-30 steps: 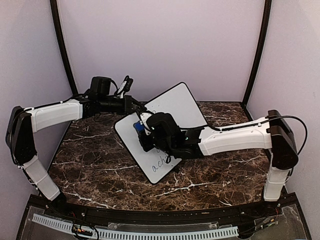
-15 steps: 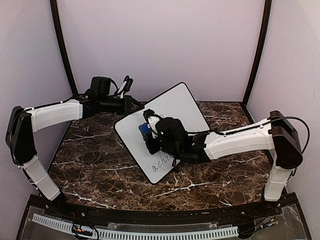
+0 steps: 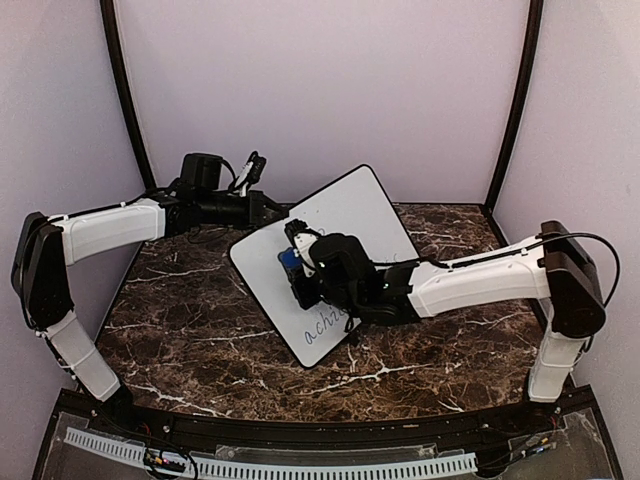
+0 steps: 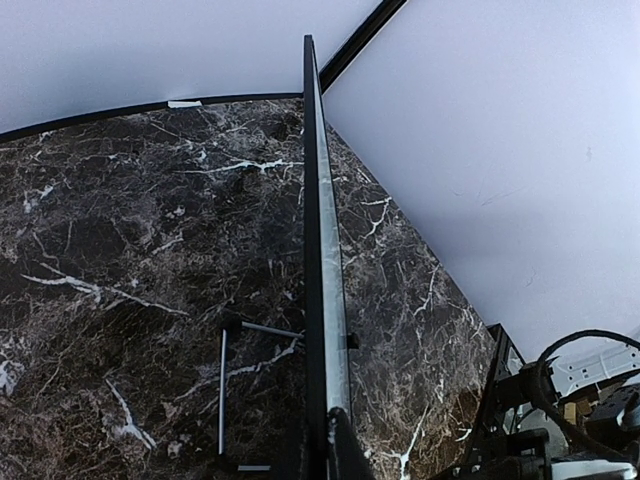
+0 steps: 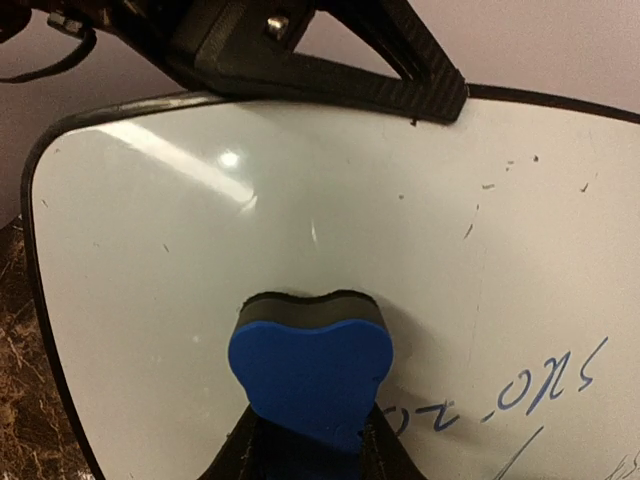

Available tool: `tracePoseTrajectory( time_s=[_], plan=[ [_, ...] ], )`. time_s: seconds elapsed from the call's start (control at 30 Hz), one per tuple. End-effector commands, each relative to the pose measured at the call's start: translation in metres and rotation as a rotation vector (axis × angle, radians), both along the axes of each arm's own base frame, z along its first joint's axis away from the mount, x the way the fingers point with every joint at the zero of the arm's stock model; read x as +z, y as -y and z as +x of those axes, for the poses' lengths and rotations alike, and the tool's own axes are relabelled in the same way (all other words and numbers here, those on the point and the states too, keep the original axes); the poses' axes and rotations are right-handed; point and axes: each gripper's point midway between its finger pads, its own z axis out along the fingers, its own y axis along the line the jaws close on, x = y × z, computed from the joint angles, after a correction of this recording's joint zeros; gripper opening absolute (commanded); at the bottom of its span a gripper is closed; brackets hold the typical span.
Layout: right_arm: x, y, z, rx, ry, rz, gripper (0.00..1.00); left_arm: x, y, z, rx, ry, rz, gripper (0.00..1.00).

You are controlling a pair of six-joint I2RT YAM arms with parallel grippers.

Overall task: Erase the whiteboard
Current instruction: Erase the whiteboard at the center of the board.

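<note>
Your left gripper (image 4: 326,452) is clamped tight on one edge of the whiteboard (image 3: 350,212), which stands tilted on the marble table (image 3: 190,320). From that wrist you see the board only edge-on. Your right gripper (image 5: 308,455), fingers mostly cropped, pinches the blue eraser (image 5: 310,375) against the board's face beside handwriting partly hidden by the arm.
</note>
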Motion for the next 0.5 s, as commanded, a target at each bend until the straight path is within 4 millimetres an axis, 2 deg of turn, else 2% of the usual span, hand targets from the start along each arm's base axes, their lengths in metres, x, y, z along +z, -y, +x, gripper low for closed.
tracePoseTrajectory(
  time_s=[0.0,0.1,0.2,0.47],
  plan=[
    [0.027,-0.022,0.019,0.008,0.065,0.033,0.26,0.02,0.011,-0.024,-0.09,0.04,-0.041,0.0],
    [0.03,-0.027,0.025,0.006,0.07,0.03,0.26,0.019,0.011,-0.024,-0.089,0.041,-0.037,0.0],
    [0.02,-0.022,0.026,-0.006,0.053,0.017,0.26,0.021,0.011,-0.024,-0.089,0.045,-0.038,0.0],
    [-0.018,0.017,0.011,-0.055,-0.022,-0.017,0.26,0.02,0.012,-0.024,-0.094,0.038,-0.042,0.0]
  ],
)
